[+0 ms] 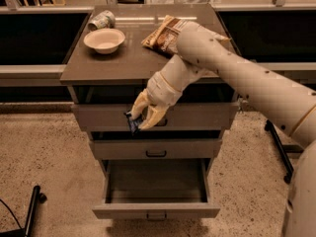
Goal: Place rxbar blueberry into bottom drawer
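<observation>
My gripper (139,121) hangs in front of the top drawer's face, pointing down, shut on the rxbar blueberry (133,124), a small dark blue bar that sticks out between the tan fingers (151,116). The bottom drawer (156,211) is pulled open directly below, its grey inside showing nothing in it. The gripper is well above that opening, about level with the gap under the top drawer.
On the cabinet top (113,63) stand a white bowl (104,39), a tipped can (101,20) and a tan-and-brown chip bag (162,33). The middle drawer (156,148) is shut. A black stand leg (32,211) lies on the floor at left; another (279,149) at right.
</observation>
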Robot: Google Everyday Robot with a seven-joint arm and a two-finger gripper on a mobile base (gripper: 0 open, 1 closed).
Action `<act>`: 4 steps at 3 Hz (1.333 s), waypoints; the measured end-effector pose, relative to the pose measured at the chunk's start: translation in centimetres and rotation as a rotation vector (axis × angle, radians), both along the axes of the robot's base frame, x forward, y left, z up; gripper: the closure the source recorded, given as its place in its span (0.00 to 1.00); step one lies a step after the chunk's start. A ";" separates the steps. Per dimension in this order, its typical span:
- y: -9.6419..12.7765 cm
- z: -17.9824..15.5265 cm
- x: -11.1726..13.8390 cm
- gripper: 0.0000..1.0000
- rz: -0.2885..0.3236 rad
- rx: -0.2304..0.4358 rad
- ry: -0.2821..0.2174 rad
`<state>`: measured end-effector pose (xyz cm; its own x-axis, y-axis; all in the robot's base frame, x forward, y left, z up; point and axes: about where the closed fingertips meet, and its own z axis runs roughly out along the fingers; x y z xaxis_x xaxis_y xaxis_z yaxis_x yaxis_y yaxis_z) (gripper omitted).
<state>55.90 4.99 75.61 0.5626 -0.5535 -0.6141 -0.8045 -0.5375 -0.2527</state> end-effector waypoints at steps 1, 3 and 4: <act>-1.4 -5.6 -1.4 1.00 -0.060 0.115 0.044; -8.7 -13.8 -4.7 1.00 -0.299 0.188 0.025; -8.7 -13.6 -4.5 1.00 -0.300 0.189 0.022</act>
